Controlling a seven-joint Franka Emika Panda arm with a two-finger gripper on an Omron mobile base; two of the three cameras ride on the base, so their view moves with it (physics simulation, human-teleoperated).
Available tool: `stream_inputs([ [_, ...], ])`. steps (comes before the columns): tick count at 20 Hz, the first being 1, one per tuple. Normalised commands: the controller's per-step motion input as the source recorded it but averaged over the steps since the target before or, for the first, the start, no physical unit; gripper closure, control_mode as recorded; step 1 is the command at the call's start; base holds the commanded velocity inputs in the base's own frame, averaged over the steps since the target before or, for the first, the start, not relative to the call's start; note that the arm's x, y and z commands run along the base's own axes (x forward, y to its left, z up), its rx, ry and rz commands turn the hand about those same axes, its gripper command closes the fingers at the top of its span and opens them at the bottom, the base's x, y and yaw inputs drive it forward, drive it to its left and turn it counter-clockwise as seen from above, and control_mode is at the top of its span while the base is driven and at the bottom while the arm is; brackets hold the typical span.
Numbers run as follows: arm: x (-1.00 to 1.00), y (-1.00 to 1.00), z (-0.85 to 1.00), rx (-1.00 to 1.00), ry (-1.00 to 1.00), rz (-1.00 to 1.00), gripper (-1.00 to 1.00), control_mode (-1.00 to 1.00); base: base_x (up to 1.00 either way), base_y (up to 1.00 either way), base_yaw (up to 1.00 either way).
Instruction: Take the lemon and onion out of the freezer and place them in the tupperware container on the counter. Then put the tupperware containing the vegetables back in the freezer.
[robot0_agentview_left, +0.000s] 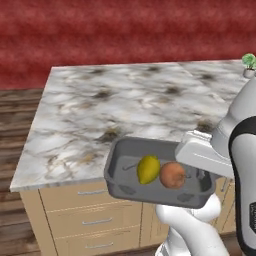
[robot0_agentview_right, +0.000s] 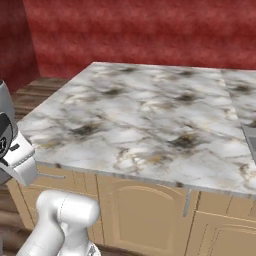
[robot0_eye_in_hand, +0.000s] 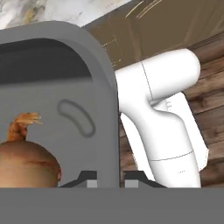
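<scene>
One tupperware container (robot0_agentview_left: 125, 175) is sitting in the claw's (robot0_eye_in_hand: 110, 177) grip, holding one lemon (robot0_agentview_left: 148, 169) and one onion (robot0_agentview_left: 173, 175) just beside the claw; one counter (robot0_agentview_left: 125, 105) is lying beyond it, with three drawer handles (robot0_agentview_left: 93, 192) showing below

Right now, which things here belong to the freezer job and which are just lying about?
Job: tupperware container, held off the counter by the gripper; lemon and onion inside it.
Lying about: small potted plant at the counter's far corner.
</scene>
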Motion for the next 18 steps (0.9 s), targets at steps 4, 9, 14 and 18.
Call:
stream_inputs([
  [4,0.00,0.00,0.00,0.00,0.00,0.00,1.00,1.00,-0.21,1.00,0.20],
  [9,0.00,0.00,0.00,0.00,0.00,0.00,1.00,1.00,0.00,1.00,0.35],
  [14,0.00,0.00,0.00,0.00,0.00,0.00,1.00,1.00,0.00,1.00,0.35],
  [18,0.00,0.00,0.00,0.00,0.00,0.00,1.00,1.00,0.03,1.00,0.29],
])
